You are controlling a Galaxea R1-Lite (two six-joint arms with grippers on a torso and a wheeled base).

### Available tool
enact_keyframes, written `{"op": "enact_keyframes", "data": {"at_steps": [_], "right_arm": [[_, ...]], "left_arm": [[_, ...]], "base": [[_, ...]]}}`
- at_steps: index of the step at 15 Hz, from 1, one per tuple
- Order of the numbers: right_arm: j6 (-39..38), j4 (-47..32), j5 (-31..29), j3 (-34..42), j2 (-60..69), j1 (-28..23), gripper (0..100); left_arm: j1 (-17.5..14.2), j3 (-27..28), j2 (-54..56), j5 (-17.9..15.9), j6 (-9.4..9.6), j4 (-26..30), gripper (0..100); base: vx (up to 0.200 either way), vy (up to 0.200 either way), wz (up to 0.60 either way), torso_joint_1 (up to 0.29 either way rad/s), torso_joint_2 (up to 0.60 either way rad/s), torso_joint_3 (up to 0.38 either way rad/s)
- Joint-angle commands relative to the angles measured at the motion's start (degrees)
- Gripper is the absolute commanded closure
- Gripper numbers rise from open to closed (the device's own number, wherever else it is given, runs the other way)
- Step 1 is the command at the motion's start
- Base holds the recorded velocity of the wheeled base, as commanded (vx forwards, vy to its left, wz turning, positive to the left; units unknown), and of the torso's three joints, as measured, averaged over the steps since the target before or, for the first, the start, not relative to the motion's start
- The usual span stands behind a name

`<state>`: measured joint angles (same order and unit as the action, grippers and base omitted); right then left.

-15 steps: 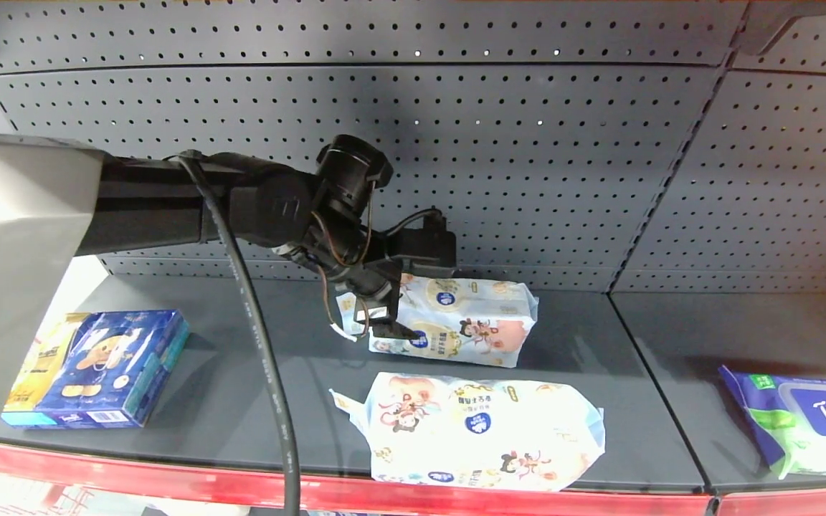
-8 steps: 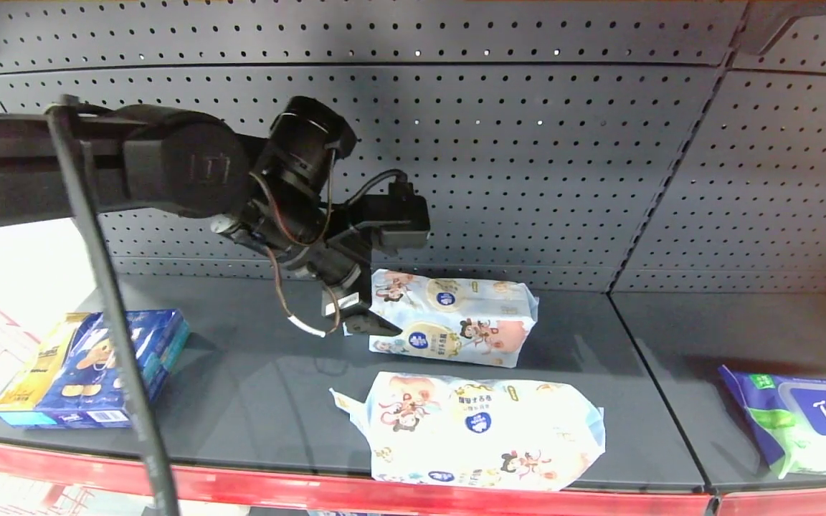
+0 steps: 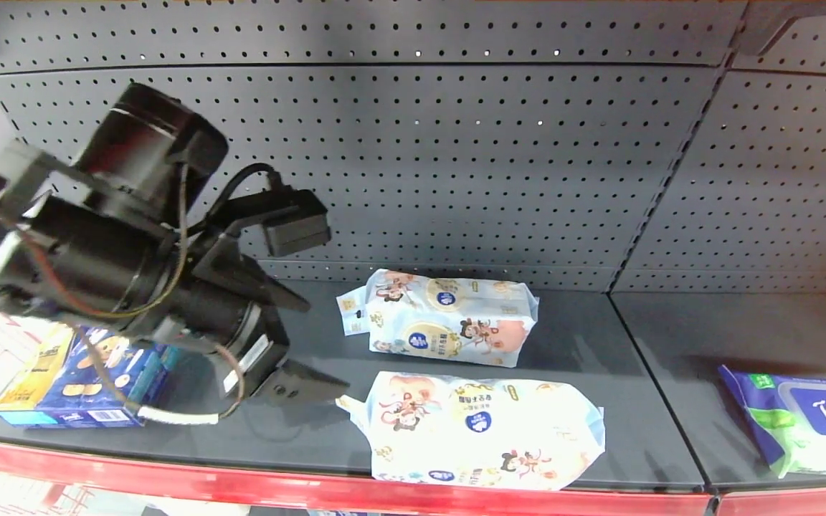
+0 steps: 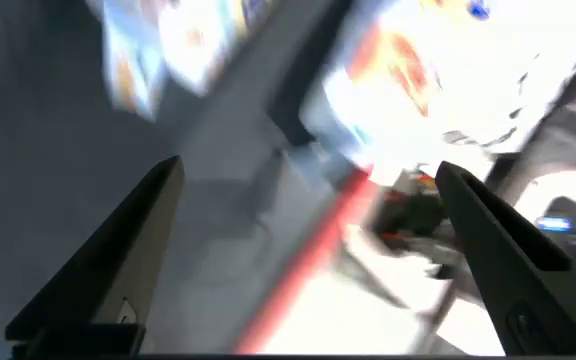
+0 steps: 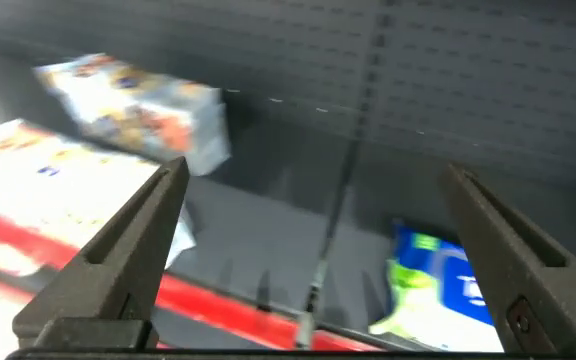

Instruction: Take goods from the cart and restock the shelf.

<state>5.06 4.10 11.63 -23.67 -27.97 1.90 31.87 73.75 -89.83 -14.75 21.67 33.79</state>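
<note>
Over the shelf (image 3: 635, 358), left pincer (image 3: 328, 347) gapes empty beside the front pack (image 3: 485, 430); right pincer (image 5: 313, 190) likewise spread.

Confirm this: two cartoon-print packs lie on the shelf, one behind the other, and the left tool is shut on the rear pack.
Wrong on the grip: the left tool is open and empty, clear of the rear pack, as the head view shows. Both packs do lie on the shelf, the rear pack behind the front pack.

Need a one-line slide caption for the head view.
Open, empty left gripper hovers over the dark shelf, left of the rear pack and front pack, both cartoon-printed.
</note>
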Motion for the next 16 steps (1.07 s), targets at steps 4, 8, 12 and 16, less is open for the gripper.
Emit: {"op": "enact_keyframes", "data": {"at_steps": [4,8,12,16], "right_arm": [[0.6,-0.1,-3.9,-4.5,-20.2,0.3,0],[0.9,-0.2,-4.2,-3.0,-28.2,4.3,0],[0.6,-5.7,-10.1,-1.0,-36.2,13.1,0],[0.4,-5.9,-11.6,-5.8,-43.2,17.8,0]], "left_arm": [[0.0,-25.5,35.2,14.3,-22.82,0.1,0],[-1.5,-30.6,49.3,23.7,-27.56,0.1,0],[-7.0,-31.3,59.8,24.9,-28.09,0.8,0],[-7.1,-32.3,62.1,24.9,-28.09,0.8,0]], "base": [[0.0,0.0,0.0,0.0,0.0,0.0],[0.0,0.0,0.0,0.0,0.0,0.0],[0.0,0.0,0.0,0.0,0.0,0.0],[0.0,0.0,0.0,0.0,0.0,0.0]]}}
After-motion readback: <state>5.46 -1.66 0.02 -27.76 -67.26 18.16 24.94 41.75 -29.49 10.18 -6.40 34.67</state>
